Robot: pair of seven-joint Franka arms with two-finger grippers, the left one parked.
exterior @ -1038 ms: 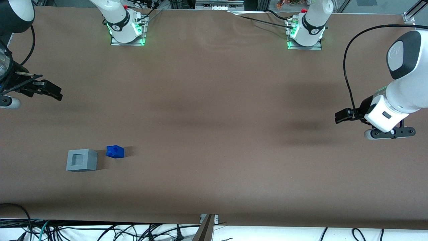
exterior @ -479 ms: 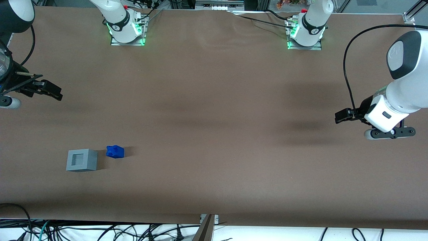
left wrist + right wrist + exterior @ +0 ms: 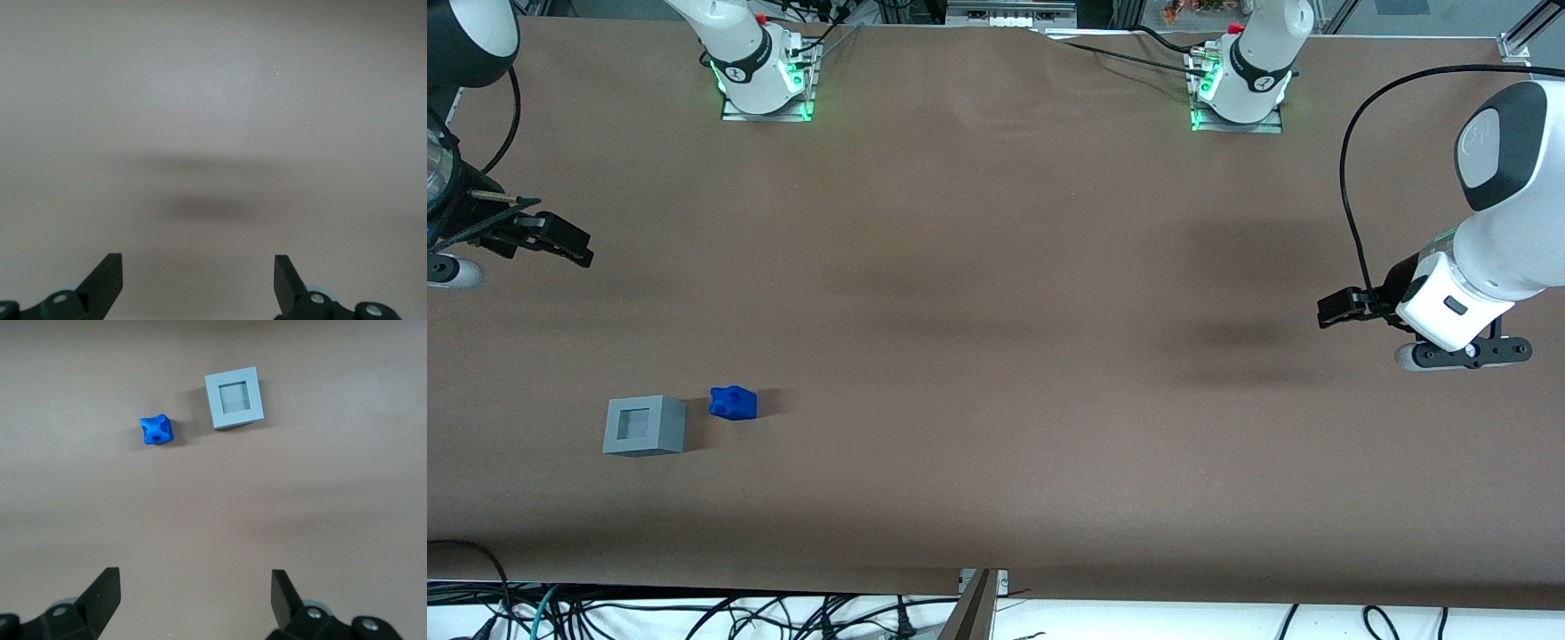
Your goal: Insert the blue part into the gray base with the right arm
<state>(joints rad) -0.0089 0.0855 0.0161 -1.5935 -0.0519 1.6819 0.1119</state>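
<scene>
- Nothing is changing since a second ago: the gripper point(image 3: 560, 242) is hovering released, well apart from the gray base point(image 3: 645, 426).
- The blue part point(image 3: 733, 403) is sitting just beside the gray base, so grasping is not yet beginning.

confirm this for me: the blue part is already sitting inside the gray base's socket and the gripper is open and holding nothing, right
Not quite. The blue part is not in the socket; it lies on the table beside the gray base, apart from it, and the socket is empty, as the right wrist view shows. The gripper is indeed open and holding nothing.
</scene>
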